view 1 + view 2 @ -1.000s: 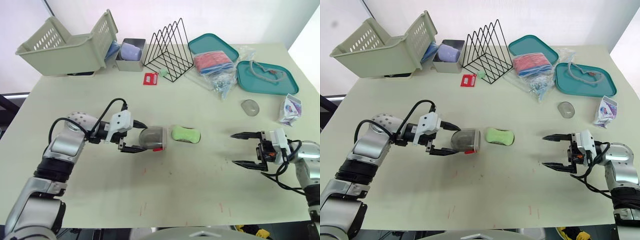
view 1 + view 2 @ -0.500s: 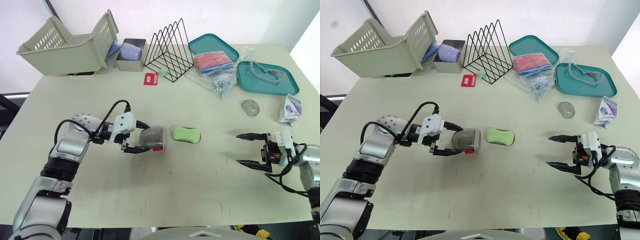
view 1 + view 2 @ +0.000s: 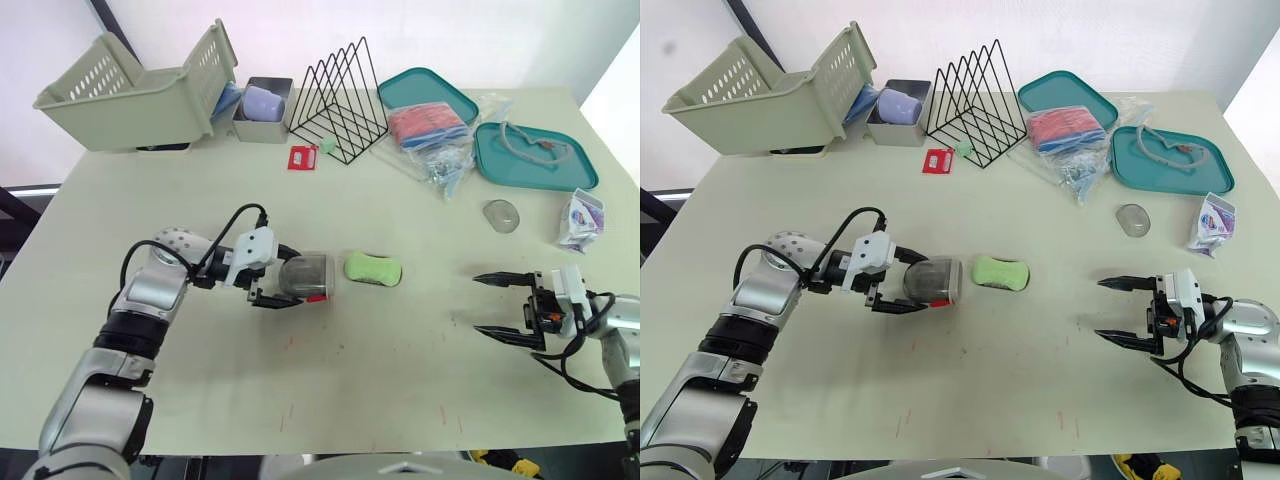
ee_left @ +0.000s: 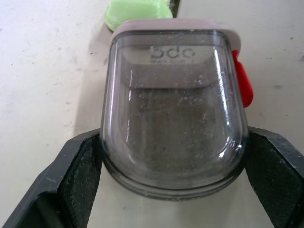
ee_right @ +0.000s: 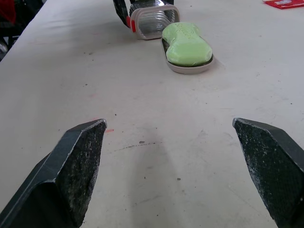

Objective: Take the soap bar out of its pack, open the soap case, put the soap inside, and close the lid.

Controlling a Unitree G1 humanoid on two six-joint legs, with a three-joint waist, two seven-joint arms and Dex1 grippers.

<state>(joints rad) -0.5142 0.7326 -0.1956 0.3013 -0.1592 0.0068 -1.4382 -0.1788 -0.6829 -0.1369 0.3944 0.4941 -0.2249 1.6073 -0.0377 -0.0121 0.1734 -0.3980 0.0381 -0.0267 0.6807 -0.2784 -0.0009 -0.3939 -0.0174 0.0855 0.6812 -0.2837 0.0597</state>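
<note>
Our left claw (image 3: 293,278) pinches the clear lid (image 4: 173,109) by its sides. Just past its fingertips, the green soap (image 3: 372,267) sits on the case base (image 5: 190,69). Our right claw (image 3: 476,303) hangs spread wide, well apart from both.

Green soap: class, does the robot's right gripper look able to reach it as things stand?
Probably yes. The right gripper is open and faces the green soap across bare table, with nothing between. The left gripper holds the clear lid on the soap's far side, out of the way.
</note>
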